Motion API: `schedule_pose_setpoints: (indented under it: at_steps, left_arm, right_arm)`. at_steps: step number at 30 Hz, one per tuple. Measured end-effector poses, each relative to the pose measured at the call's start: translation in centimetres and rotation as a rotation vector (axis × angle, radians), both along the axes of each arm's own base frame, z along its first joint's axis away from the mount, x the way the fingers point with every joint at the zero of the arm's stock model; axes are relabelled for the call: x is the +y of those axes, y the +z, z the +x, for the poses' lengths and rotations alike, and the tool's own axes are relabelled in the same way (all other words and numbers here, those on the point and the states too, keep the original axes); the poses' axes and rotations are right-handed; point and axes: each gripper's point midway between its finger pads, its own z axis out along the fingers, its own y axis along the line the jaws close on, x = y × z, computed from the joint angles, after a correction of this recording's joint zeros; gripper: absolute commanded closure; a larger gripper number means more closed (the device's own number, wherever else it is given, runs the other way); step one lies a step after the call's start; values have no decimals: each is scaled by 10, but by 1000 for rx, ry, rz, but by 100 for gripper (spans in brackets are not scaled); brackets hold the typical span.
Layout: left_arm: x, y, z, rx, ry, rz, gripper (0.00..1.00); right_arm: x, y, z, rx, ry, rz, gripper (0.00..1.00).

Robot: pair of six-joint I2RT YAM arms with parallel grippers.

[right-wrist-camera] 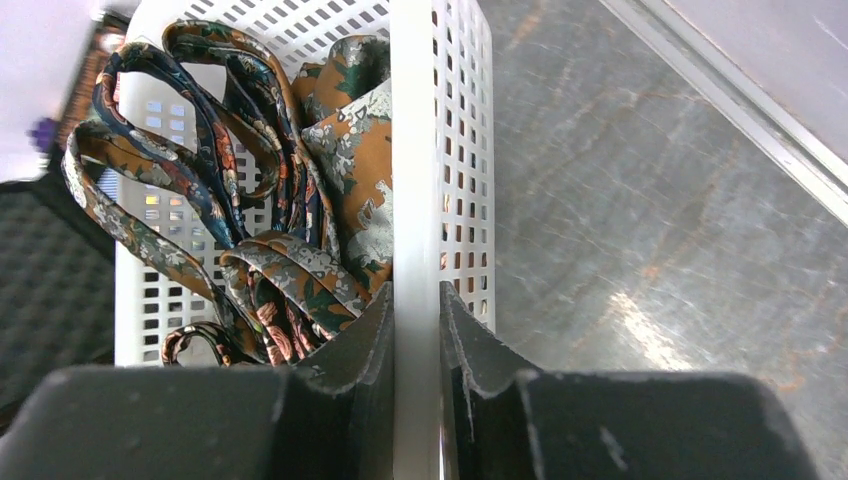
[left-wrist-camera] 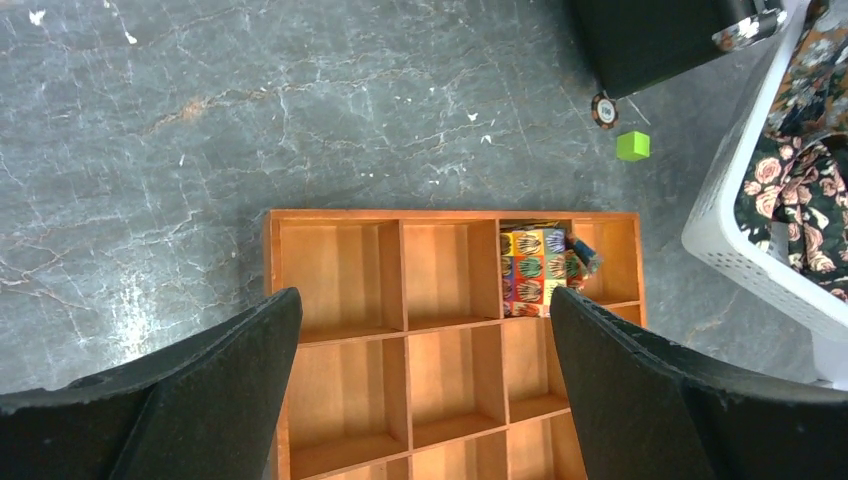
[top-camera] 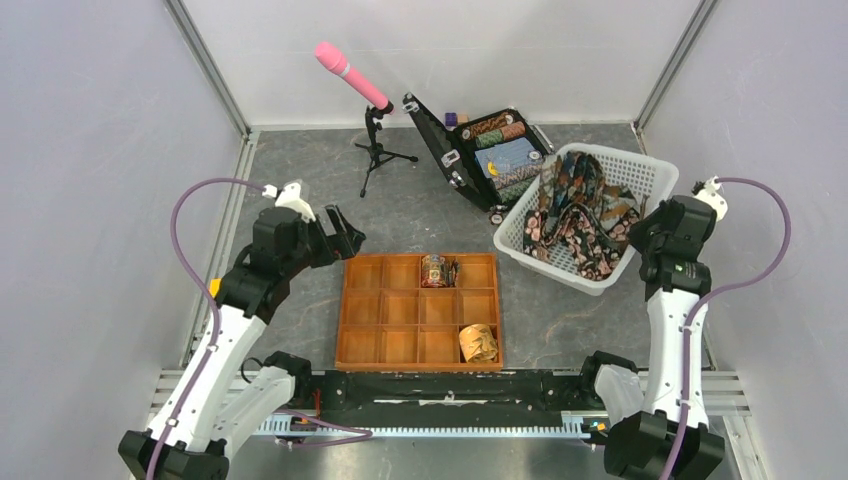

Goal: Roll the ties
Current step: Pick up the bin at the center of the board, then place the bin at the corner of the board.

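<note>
ties (top-camera: 578,215) are mostly left unrolled, heaped in the white basket (top-camera: 545,265). only 2 are seen rolled and stored in the wooden tray (top-camera: 375,305): a dark coil (top-camera: 435,270) and a tan-gold coil (top-camera: 479,343). the right jaws are clenched on the basket wall. the left jaws are held wide apart, grasping nothing, above the tray.

The left arm rises from its base at the near left, bends at the elbow and reaches inward. Its wrist tilts down, and the left hand (left-wrist-camera: 425,320) stands fully spread, both dark fingers (left-wrist-camera: 230,390) wide apart with nothing between them. The right arm stands almost upright from its base at the near right, its wrist turned inward. The right hand (right-wrist-camera: 415,305) is pinched on the rim of the white basket (right-wrist-camera: 415,150), one finger inside the wall and one outside.
</note>
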Motion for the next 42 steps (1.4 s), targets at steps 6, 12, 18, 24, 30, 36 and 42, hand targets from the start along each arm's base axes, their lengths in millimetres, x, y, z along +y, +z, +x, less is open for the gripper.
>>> schedule_pose_setpoints:
  at_steps: [6,12,18,24,30,36,42]
  left_arm:
    - [-3,32,11,-8,-3,7,0]
    - [7,82,27,-46,9,103,0]
    - [8,157,44,-149,11,128,0]
    - [5,205,35,-224,-9,92,0]
    - [-3,242,21,-290,-64,43,0]
    - [2,289,-12,-441,-67,-35,0]
    - [6,337,-55,-602,-89,-134,0]
  right_arm:
    - [15,42,18,-114,58,71,100]
    - [35,106,45,-236,181,136,100]
    - [61,186,60,-370,314,157,100]
    - [131,222,75,-417,502,193,100]
    - [245,190,83,-290,741,271,100]
    - [347,155,72,-174,897,254,100]
    - [435,127,48,-134,1010,248,100]
